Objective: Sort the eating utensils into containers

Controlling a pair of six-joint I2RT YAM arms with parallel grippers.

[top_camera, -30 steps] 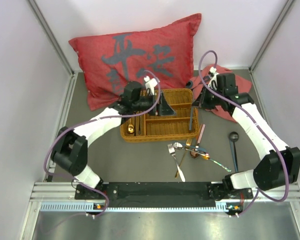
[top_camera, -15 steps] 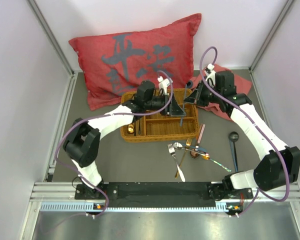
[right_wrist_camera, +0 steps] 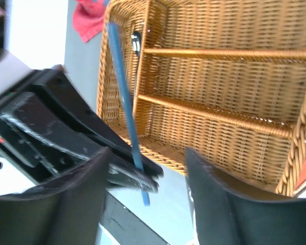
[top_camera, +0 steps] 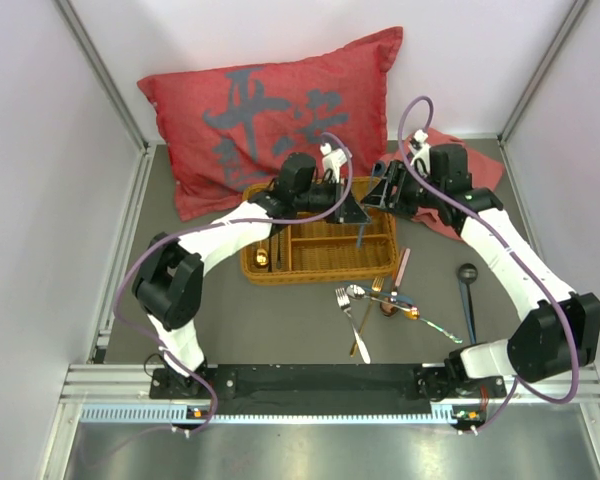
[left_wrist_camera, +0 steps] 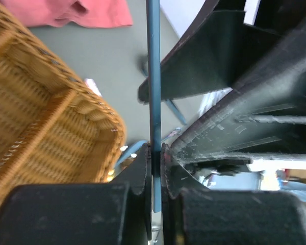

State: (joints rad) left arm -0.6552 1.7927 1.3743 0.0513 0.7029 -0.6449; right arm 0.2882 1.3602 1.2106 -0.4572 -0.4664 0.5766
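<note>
A slim blue utensil (top_camera: 361, 233) hangs upright over the right end of the tan wicker tray (top_camera: 280, 272). My left gripper (top_camera: 357, 214) is shut on it; the left wrist view shows the blue utensil (left_wrist_camera: 153, 76) pinched between the jaws of the left gripper (left_wrist_camera: 155, 153). My right gripper (top_camera: 382, 192) stands just right of it, open. In the right wrist view the blue utensil (right_wrist_camera: 123, 102) runs past the left finger of the right gripper (right_wrist_camera: 148, 178), untouched by either finger, above the tray's compartments (right_wrist_camera: 219, 102). Several loose utensils (top_camera: 380, 300) lie on the table in front of the tray.
A big red cushion (top_camera: 270, 110) leans behind the tray, and a red cloth (top_camera: 480, 170) lies at the back right. A black spoon (top_camera: 467, 280) and a copper piece (top_camera: 403, 265) lie right of the tray. A gold spoon (top_camera: 262, 257) rests in the tray's left compartment.
My left gripper has swung right across the tray and shut on the blue utensil. My right gripper, shut on it before, has opened and let it go.
</note>
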